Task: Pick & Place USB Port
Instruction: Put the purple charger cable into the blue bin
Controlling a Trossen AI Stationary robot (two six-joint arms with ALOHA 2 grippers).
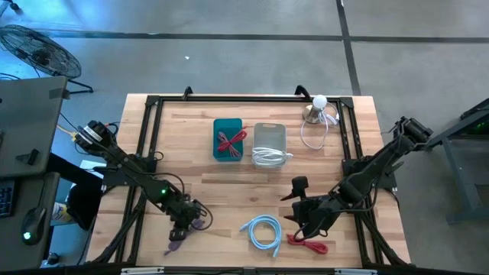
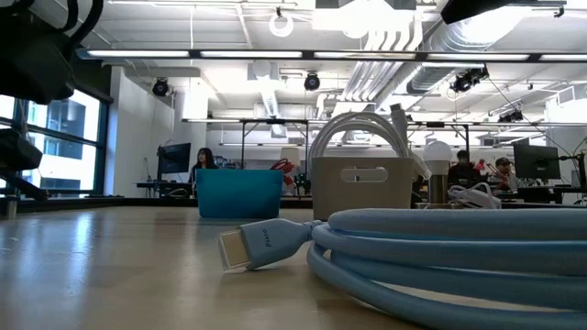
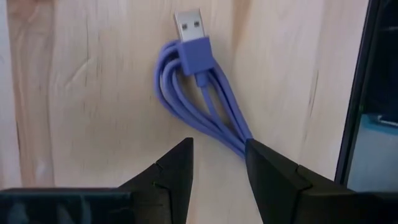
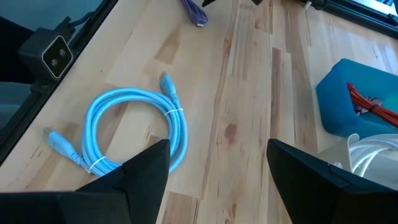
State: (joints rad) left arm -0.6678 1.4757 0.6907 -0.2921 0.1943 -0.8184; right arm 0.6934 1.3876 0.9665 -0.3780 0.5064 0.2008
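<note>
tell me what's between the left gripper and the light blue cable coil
Only bare wood. In the high view, the left gripper sits over the purple usb cable, and the table is clear across to the light blue cable coil.

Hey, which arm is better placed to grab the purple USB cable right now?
Left. The left gripper hangs open right over the purple USB cable, one finger above its strands. The right gripper is open above the light blue cable, farther away.

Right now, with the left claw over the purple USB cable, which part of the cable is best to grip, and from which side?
Grip the purple USB cable at the middle of its folded bundle, not at the plug. The strands lie flat and together on the table, so the left claw, fingers open, should probably come straight down from above, one finger on each side across the bundle.
</note>
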